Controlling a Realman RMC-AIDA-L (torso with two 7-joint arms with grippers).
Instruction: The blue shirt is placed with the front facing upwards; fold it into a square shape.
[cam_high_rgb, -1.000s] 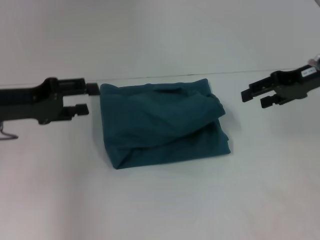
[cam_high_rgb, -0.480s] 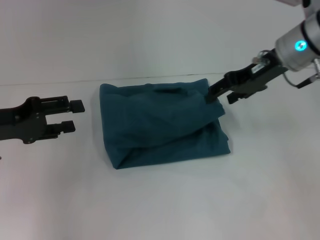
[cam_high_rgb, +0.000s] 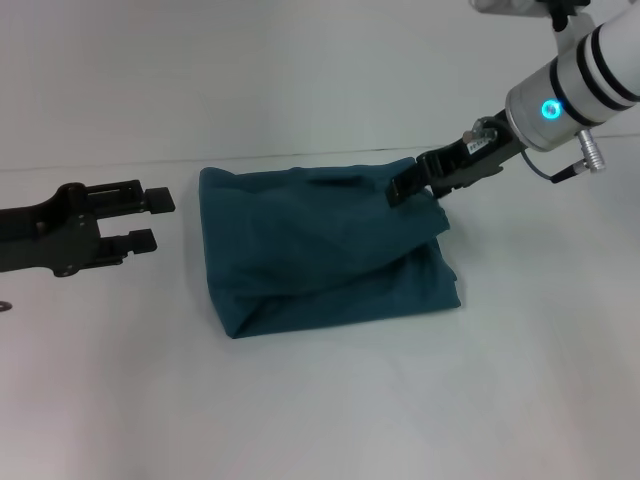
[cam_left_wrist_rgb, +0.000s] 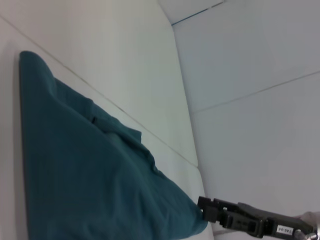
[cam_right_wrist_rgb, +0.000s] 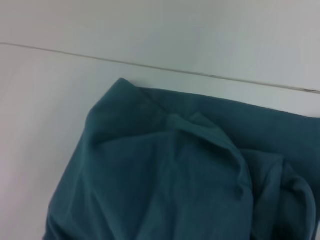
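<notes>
The large dark teal-blue cotton shirt (cam_high_rgb: 325, 250) is seen lying on the plain white bench (cam_high_rgb: 330, 400), folded into a rough, bulky rectangle with its lettering hidden from sight. Soft ridges and overlapping layers are shown across the top of the bundle, and its far right corner is bunched into a rounded hump. The black right pincer (cam_high_rgb: 400, 190), carried on a silver arm with a glowing blue ring, is placed at that far right corner, its tip touching the cloth; its fingers are apart. In the left wrist view the same pincer (cam_left_wrist_rgb: 206, 211) is shown meeting the end of the fabric. The black left pincer (cam_high_rgb: 152, 219) is held well above the bench, near the shirt's left edge but apart from it, with its fingers spread and nothing between them
</notes>
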